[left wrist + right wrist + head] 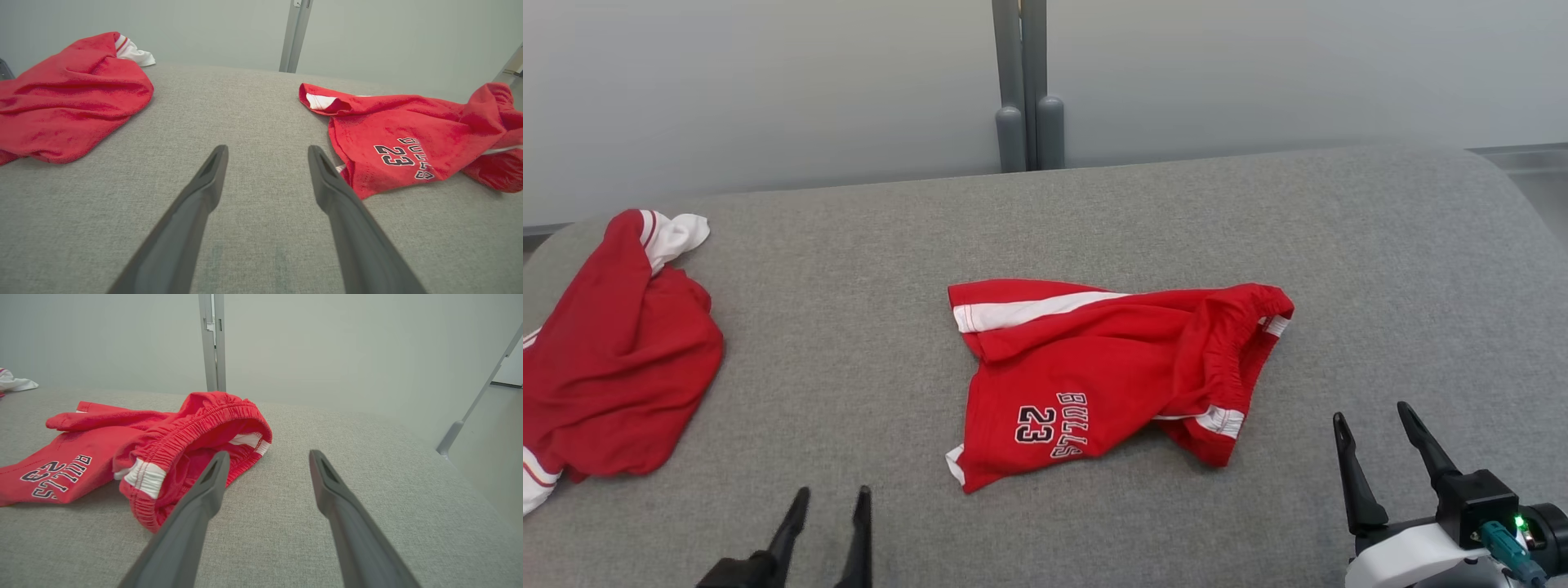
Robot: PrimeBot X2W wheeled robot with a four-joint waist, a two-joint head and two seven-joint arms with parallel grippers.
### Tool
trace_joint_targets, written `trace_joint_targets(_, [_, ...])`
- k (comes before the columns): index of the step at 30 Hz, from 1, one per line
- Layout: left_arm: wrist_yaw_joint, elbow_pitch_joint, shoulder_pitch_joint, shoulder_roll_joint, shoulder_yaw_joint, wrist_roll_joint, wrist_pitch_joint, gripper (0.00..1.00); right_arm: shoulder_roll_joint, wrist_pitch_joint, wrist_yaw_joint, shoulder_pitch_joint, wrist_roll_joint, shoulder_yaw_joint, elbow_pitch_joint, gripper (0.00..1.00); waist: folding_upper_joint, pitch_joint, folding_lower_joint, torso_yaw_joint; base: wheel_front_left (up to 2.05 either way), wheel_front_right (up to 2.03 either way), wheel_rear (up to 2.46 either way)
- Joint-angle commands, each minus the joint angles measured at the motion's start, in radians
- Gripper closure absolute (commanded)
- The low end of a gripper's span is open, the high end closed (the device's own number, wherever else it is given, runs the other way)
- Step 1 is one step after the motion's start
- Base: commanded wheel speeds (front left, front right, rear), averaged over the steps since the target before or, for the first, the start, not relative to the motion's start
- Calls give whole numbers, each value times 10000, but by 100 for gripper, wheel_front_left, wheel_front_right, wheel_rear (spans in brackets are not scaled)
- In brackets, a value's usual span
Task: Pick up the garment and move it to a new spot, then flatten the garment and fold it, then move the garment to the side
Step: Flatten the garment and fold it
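Red shorts [1107,371] with white side stripes and "BULLS 23" print lie crumpled in the middle of the grey table [1094,212]. Their elastic waistband is bunched up at the right end. The same shorts [408,134] lie right of my left gripper's fingers, and in the right wrist view the shorts [135,453] spread out to the left. My left gripper [833,494] is open near the front edge, left of the shorts and apart from them. My right gripper [1372,412] is open at the lower right, just off the waistband end. Both hold nothing.
A second red garment [613,359] with white trim lies heaped at the table's left edge, and this garment [69,98] also appears in the left wrist view. A grey post [1027,82] stands behind the table against a pale wall. Bare grey cloth surrounds the shorts.
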Motion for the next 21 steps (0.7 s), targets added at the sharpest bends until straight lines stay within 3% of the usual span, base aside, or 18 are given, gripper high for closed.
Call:
trace_joint_targets(1, [-28, 47, -289, 149, -515, -221, -30, 0, -61, -35, -14, -113, 48, 21, -54, 0, 0, 109, 0, -116, 0, 0, 0])
trace_joint_targets(5, [-26, 504, -952, 374, -1825, -854, 87, 0, -96, -35, -14, -341, 72, 119, -159, 0, 0, 471, 0, -339, 0, 0, 0])
trace_joint_targets(11, [-27, 1532, -2187, 336, -2839, -1698, 493, 0, -41, -35, -14, -588, 139, 300, -179, 0, 0, 987, 0, -793, 0, 0, 0])
trace_joint_targets(21, [-28, 2522, -4515, 455, -2903, -2733, 939, 0, -28, -35, -14, -997, 221, 328, -188, 0, 0, 1624, 0, -1365, 0, 0, 0])
